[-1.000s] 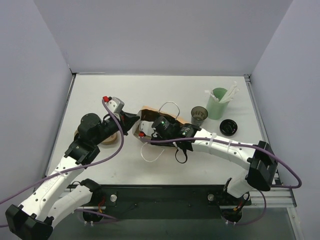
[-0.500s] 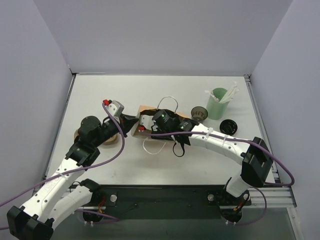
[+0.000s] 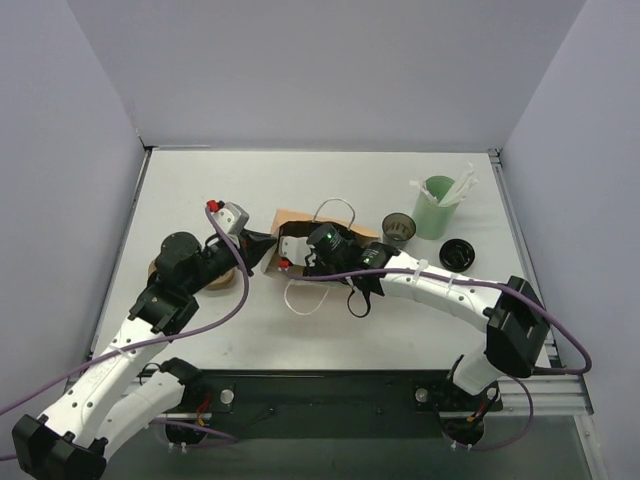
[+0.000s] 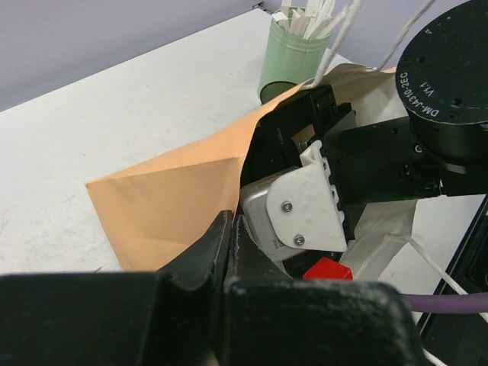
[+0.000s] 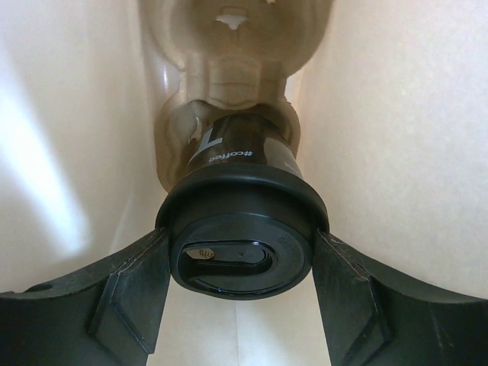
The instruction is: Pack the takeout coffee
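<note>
While my right end effector (image 5: 242, 245) clamps its lid, the takeout coffee (image 5: 240, 221) sits inside the paper bag (image 4: 175, 198).
My left end effector (image 4: 231, 229) pinches the bag's mouth; cup seems light, crushable: hold the stiff rim.

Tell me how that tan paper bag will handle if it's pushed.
Probably floppy: the paper bag has thin, creased walls, its mouth held open where the left gripper pinches the rim. Likely light even with the takeout coffee inside, so a push may slide it across the smooth table.
</note>
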